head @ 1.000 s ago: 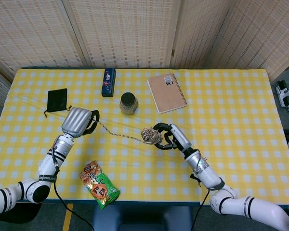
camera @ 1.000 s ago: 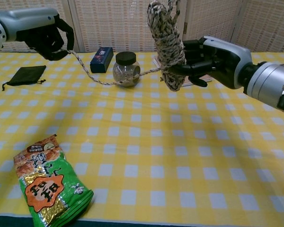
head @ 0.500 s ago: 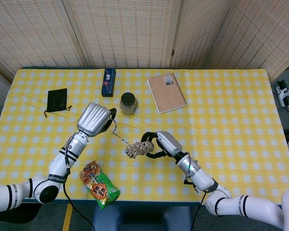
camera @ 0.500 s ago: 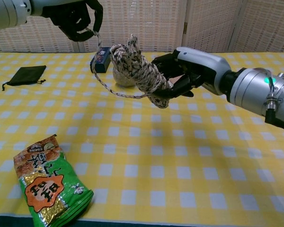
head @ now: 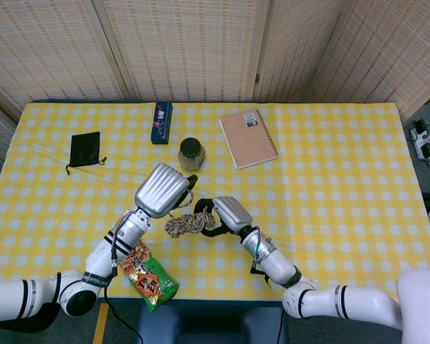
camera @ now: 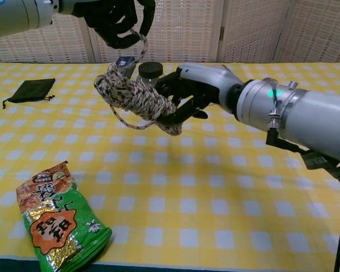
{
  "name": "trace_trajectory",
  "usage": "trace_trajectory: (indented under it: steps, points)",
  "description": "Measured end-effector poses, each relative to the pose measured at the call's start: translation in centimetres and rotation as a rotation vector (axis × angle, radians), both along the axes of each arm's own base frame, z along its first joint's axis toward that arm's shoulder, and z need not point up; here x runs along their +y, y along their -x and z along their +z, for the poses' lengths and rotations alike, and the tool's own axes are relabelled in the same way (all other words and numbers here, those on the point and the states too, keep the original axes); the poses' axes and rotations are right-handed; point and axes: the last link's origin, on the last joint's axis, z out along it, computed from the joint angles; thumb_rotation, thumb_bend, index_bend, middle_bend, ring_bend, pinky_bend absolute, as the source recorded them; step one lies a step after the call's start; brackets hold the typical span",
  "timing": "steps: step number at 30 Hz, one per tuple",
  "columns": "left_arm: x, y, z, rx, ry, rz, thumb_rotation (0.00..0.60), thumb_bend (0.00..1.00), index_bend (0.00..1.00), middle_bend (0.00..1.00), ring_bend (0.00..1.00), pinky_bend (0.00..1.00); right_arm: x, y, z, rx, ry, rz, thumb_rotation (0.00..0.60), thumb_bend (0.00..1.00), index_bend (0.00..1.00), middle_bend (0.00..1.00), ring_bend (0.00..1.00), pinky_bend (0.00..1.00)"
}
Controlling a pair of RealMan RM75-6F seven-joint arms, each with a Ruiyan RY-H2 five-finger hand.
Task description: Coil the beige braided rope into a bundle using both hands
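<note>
**Rope bundle held in mid-air between both hands**

The beige braided rope (camera: 137, 98) is mostly wound into a fat bundle, held above the worktop (head: 330, 179) near its middle-front. The right hand (camera: 195, 93) grips one end of the bundle, dark fingers (camera: 178, 110) curled around it. Bundle's long axis runs roughly across the robot, left to right; in the chest view it tilts, the free end higher and pointing toward the robot's left, the gripped end lower. A loose loop hangs under it.

A short free strand rises from the bundle's free end up to the left hand (camera: 118, 20), whose fingers are closed on it (pinch detail hard to see, but the strand ends inside the hand). In the head view the two hands sit just beside each other w/ the bundle between.

Elsewhere on the worktop: snack bag (camera: 59, 218) at front-left, black pouch (head: 84, 149) far left, jar (head: 191, 153), dark blue box (head: 161, 122), brown notebook (head: 248, 137).
</note>
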Motion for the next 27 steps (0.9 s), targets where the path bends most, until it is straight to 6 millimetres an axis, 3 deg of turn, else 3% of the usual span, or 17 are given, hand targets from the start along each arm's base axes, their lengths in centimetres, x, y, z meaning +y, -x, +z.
trace_trajectory:
  steps: [11,27]
  points:
    - [-2.9,-1.0,-1.1,-0.047,0.04,-0.085,0.6,0.56,0.65,0.87,0.82,0.81,-0.8,-3.3,-2.4,-0.083,0.009,-0.238,0.6,0.41,1.0,0.87,0.93,0.88]
    - [-4.0,0.6,-2.0,-0.14,0.121,-0.066,0.6,0.56,0.65,0.87,0.82,0.81,-2.8,-3.4,-2.3,-0.476,0.037,-0.524,0.6,0.41,1.0,0.87,0.93,0.88]
